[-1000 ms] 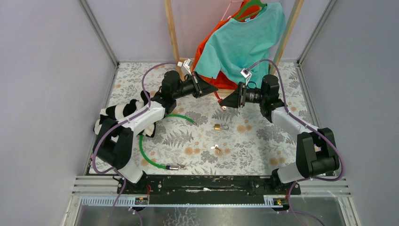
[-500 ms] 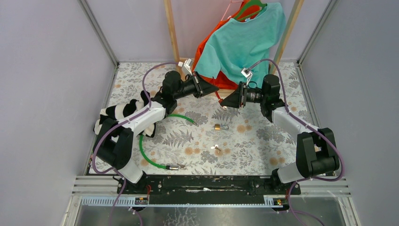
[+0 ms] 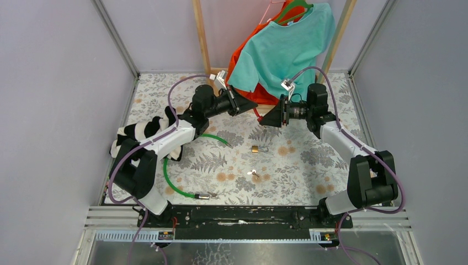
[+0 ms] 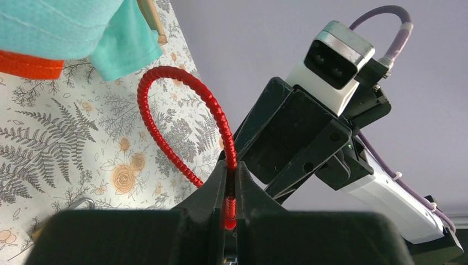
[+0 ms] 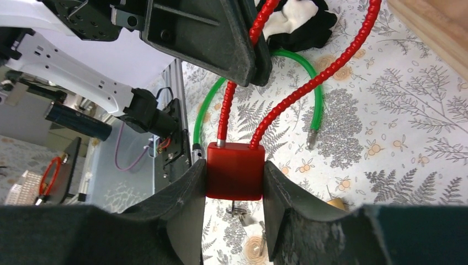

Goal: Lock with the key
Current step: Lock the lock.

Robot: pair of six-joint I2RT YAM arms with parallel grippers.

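The right hand (image 5: 234, 185) is clenched on the red lock body (image 5: 233, 168), one finger on each flat side. The two cable sockets face away from its palm, toward the left hand (image 4: 230, 187). The left hand pinches one strand of the red cable (image 4: 182, 91) hard between its fingertips, just beyond the body, and both hands are raised off the worktop (image 3: 309, 160).

The red lock's key is at the lock body; what looks like another key (image 3: 253, 173) lies flat on the worktop, below both hands and back toward the arm bases, roughly midway between them. The right hand looks only slightly nearer. That other key is too small to tell which way its long axis points. A brass padlock (image 3: 255, 148) sits between it and the hands.

The keyhole is not visible. With both hands occupied, my judgement is that the left hand must release the cable and reach for the key at the lock body, while the right keeps the body steady.
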